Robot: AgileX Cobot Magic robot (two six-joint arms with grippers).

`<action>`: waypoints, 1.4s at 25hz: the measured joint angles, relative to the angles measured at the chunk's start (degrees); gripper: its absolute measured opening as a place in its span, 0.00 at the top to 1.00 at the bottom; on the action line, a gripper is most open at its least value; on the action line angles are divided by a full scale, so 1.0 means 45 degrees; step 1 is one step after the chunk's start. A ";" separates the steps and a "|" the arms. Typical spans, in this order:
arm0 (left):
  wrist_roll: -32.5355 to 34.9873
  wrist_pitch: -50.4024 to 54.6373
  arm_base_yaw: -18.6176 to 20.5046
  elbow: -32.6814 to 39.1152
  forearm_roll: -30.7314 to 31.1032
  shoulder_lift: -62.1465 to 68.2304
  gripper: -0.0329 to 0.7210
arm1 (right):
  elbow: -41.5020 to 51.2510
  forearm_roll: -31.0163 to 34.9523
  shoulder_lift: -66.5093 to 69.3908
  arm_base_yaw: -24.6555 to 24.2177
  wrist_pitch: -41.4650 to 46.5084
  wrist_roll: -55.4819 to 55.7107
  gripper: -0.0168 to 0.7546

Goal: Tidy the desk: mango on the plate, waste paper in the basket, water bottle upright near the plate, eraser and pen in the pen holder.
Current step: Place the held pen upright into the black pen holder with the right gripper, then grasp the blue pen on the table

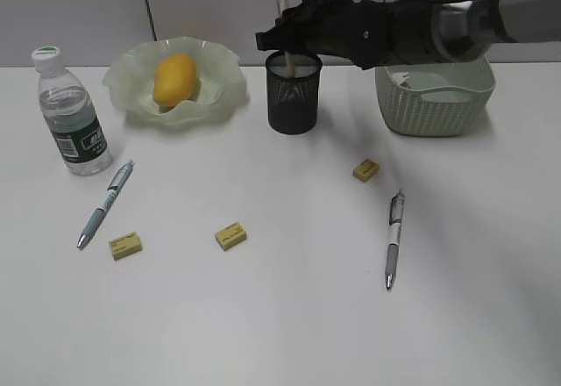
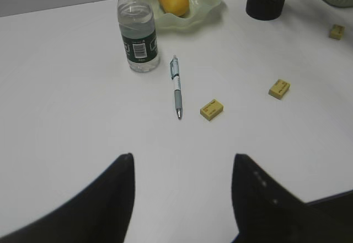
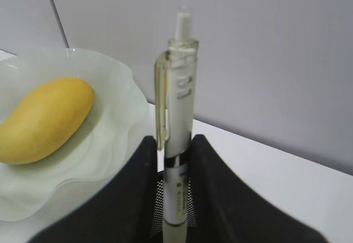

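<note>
My right gripper [image 3: 177,160] is positioned directly over the pen holder [image 1: 294,93], its fingers [image 3: 212,165] pinching an upright clear-barrelled pen [image 3: 177,116] whose lower end points into the black mesh cup. My left gripper [image 2: 182,199] hovers above bare desk [image 1: 289,316], jaws spread, holding nothing.

The mango [image 1: 174,79] lies in the ruffled green plate [image 1: 223,75], left of the pen holder. The water bottle [image 1: 72,116] stands upright just beside the plate's left rim. The basket [image 1: 436,98] sits right of the pen holder, partly behind my right arm; its contents cannot be determined.

Items lying on the desk:
- left pen [image 1: 105,203], near the bottle
- right pen [image 1: 394,239]
- left eraser [image 1: 125,246]
- middle eraser [image 1: 230,236]
- right eraser [image 1: 366,169]
</note>
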 joint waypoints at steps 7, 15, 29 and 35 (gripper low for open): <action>0.0000 0.0000 0.0000 0.0000 0.0000 0.0000 0.39 | -0.0033 0.0000 0.0000 -0.0012 0.0376 0.0000 0.40; 0.0000 0.0000 0.0000 0.0000 0.0000 0.0000 0.39 | -0.1341 -0.0082 -0.0203 -0.0012 0.5329 0.0014 0.38; 0.0000 0.0000 0.0000 0.0000 0.0000 0.0000 0.39 | -0.3115 -0.3263 -0.1498 -0.0012 1.6570 0.2051 0.38; 0.0000 0.0000 0.0000 0.0000 0.0000 0.0000 0.39 | -0.3128 -0.3370 -0.2014 -0.0012 1.8168 0.2177 0.38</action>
